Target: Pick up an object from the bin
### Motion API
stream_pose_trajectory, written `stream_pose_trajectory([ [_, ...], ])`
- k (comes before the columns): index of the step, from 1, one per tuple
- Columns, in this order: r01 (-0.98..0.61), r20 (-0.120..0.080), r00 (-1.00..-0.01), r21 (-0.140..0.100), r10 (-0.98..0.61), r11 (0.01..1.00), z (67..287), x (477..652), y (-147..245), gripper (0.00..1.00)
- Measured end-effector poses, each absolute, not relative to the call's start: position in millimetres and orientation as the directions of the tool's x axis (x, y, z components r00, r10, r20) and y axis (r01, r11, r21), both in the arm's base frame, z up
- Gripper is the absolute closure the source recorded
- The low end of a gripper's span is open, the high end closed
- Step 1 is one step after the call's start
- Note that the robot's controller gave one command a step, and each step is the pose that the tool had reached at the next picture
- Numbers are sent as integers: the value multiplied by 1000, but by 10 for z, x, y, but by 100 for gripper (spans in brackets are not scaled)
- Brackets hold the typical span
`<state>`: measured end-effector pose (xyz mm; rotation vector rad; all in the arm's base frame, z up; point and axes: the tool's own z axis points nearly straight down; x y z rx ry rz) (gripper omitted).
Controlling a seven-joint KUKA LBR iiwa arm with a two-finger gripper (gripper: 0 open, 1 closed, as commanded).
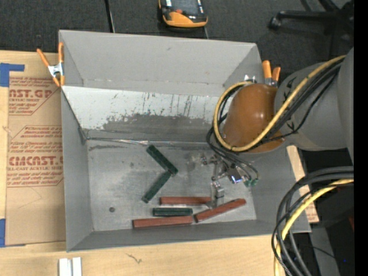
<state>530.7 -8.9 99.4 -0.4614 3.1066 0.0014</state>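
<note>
The pincer (218,192) hangs low in the right front part of the grey bin (115,131); I cannot tell whether it is open or closed. Its tip is at the right end of a red-brown stick (185,200), with a second, slanted red-brown stick (221,209) just beside it.

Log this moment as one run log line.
gripper: low in bin, lower right | nearest: angled red-brown stick, level red-brown stick | grasp: unclear | rest: dark green sticks leftward

Orange wrist cover (250,117) hides bin (155,62) right wall.
</note>
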Motion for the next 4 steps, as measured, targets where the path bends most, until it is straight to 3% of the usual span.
stream_pose_trajectory([
  [1,-482,-3,-876,0,-482,876,699,5139,24,100],
  [3,-481,-1,-876,1,-481,876,726,5130,24,100],
  [4,-481,3,-877,3,-481,877,1003,5117,25,100],
])
